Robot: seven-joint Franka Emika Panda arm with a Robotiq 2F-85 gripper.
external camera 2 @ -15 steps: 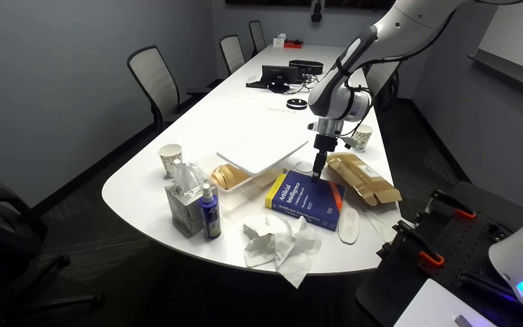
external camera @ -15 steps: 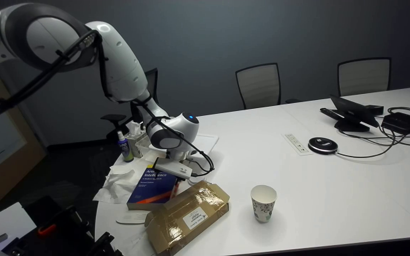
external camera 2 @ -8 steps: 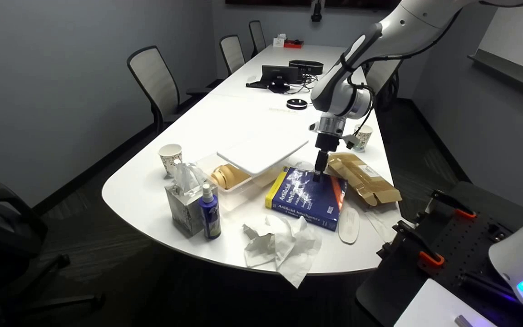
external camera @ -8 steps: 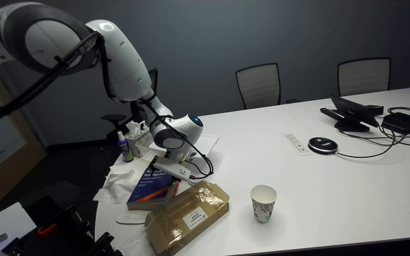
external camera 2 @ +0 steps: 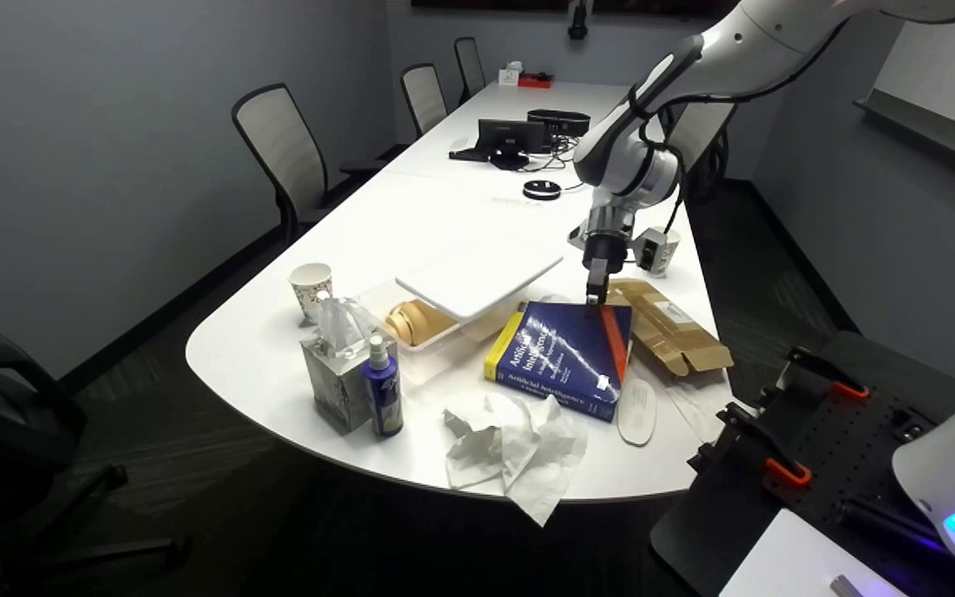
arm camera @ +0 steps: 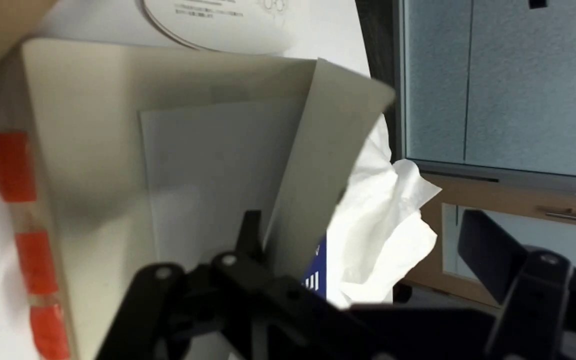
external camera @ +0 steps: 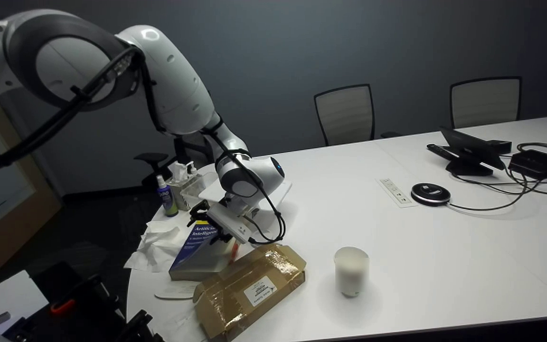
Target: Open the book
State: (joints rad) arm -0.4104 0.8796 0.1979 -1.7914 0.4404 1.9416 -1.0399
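The blue book (external camera 2: 556, 352) lies on the table with its spine toward the crumpled paper; it also shows in an exterior view (external camera: 202, 237). Its front cover is partly lifted from the fore-edge side. In the wrist view the cover's beige inner side (arm camera: 320, 160) stands up at a slant beside a pale page (arm camera: 208, 170). Red marks (arm camera: 33, 260) show on the fore-edge. My gripper (arm camera: 363, 225) is open, tilted over the book in both exterior views (external camera: 204, 232) (external camera 2: 596, 298). One finger (arm camera: 252, 227) is on the page side of the lifted cover; the other finger is beyond its outer side.
An open cardboard box (external camera: 252, 289) lies beside the book's fore-edge. Crumpled white paper (external camera 2: 519, 448) lies by the spine. A plastic bin with a white lid (external camera 2: 477, 278), a tissue box (external camera 2: 341, 377) and a spray bottle (external camera 2: 384, 390) stand nearby. A paper cup (external camera: 352, 270) stands past the box.
The gripper has tilted and moved toward the cardboard box side, rising slightly. The book's cover is now lifted, and its beige inner side shows where blue and orange showed before.
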